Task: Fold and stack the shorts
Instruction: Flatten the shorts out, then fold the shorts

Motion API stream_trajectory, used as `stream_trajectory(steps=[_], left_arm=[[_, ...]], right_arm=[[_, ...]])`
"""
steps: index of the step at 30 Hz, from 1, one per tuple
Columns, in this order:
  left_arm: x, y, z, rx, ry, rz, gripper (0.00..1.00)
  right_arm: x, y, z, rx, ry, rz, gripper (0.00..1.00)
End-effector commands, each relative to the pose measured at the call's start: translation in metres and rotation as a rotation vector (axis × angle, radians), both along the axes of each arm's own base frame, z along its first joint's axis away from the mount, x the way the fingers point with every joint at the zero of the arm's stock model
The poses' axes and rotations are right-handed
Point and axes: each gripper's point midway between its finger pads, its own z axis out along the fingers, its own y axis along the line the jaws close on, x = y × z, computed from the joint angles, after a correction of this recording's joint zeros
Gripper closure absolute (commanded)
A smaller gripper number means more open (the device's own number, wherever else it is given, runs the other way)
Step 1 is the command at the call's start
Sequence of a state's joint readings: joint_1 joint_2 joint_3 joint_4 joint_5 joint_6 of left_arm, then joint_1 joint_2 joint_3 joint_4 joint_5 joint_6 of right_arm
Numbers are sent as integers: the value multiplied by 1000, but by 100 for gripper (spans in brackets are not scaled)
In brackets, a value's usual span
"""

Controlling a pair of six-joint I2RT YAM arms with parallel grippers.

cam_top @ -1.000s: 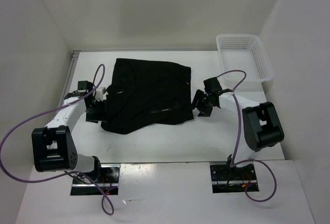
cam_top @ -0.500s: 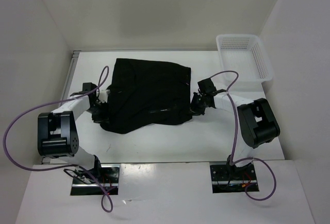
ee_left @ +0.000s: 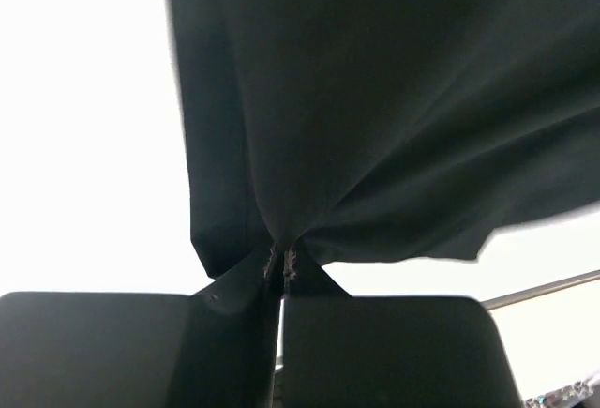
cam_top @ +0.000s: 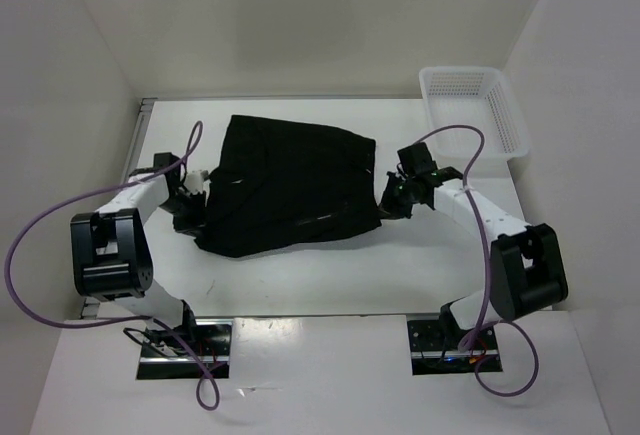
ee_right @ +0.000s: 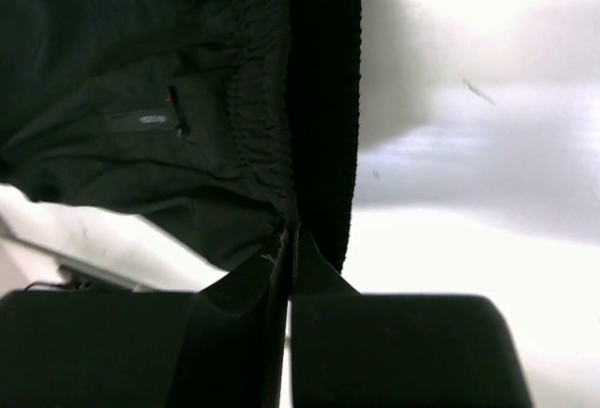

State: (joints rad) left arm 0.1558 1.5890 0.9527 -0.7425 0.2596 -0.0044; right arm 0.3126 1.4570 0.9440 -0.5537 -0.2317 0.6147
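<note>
shorts (cam_top: 290, 190) between grippers, basket (cam_top: 474, 111) far right

The white-and-black jointed left arm (cam_top: 140, 193) rises from its near-left base, bends at a black elbow block and reaches far and inward. Its black two-finger left gripper (ee_left: 282, 265) has both jaws pressed together on a gathered fold of the black soft fabric shorts (ee_left: 394, 98). The matching right arm (cam_top: 485, 213) reaches in from the near right, and the black right gripper (ee_right: 290, 239) is clamped tight on the ribbed waistband edge

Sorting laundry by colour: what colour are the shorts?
Black: the shorts show it best in the top external view.
</note>
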Motion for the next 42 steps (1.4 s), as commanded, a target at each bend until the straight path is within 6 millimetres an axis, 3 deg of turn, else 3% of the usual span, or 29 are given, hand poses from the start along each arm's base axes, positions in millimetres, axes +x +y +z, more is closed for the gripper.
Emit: stream_trajectory(steps=[1,5,8,10,12,14,16,17,18,20,21,22,23,25,26,27,28,29,30,32,34,35,36,39,40,42], left_arm=[[-3,15,31,56,1,25,100],[-31,6,29,58,108,-8,96],[-51,-3,17,63,181,-49,73],[-54,-5,17,63,191,-59,59],[-52,-6,21,51,199,-59,55],[-32,-3,32,50,131,-45,50],[-5,2,39,50,55,-27,46],[28,7,52,54,-54,-16,42],[43,9,57,60,-100,-15,41],[81,13,63,66,-202,-15,40],[101,15,72,74,-259,-14,40],[120,21,69,98,-302,-8,39],[134,20,73,102,-339,-16,39],[156,20,64,123,-371,-22,39],[162,17,61,122,-376,-31,39],[169,12,58,120,-380,-45,39],[175,12,45,117,-362,-46,39],[184,9,47,117,-374,-54,39],[190,10,33,115,-355,-55,39],[198,10,25,114,-350,-55,39],[201,8,10,121,-328,-62,39],[203,8,6,121,-327,-62,39],[205,9,2,120,-322,-62,39],[203,2,-4,107,-315,-75,43],[203,2,-4,107,-315,-75,47],[202,2,-10,107,-307,-75,59]], right_arm=[[-29,-7,18,31,83,43,100],[-56,-7,10,74,186,65,98],[-75,-10,-2,66,255,102,86],[-86,-14,-6,46,305,122,62],[-79,-23,-2,-1,281,117,45],[-58,-24,18,-7,188,109,42],[-25,-20,45,-1,46,101,41],[-11,-17,51,7,12,77,39],[7,-12,65,25,-46,67,39],[39,-3,67,48,-102,48,38],[58,0,77,56,-145,28,38],[72,0,77,42,-168,16,38],[97,4,78,43,-194,1,38],[123,2,77,8,-229,-29,38],[137,3,62,-11,-210,-37,38],[157,4,75,-14,-259,-50,36],[169,-4,72,-46,-266,-81,35],[178,-4,49,-72,-221,-87,33],[194,-4,58,-86,-254,-83,33],[211,-22,45,-138,-237,-125,33],[227,-27,29,-159,-212,-154,31],[238,-34,33,-167,-230,-176,31],[240,-41,14,-192,-187,-187,31],[248,-45,4,-219,-170,-209,30],[245,-46,-13,-230,-132,-204,30],[248,-45,-20,-234,-119,-202,29]])
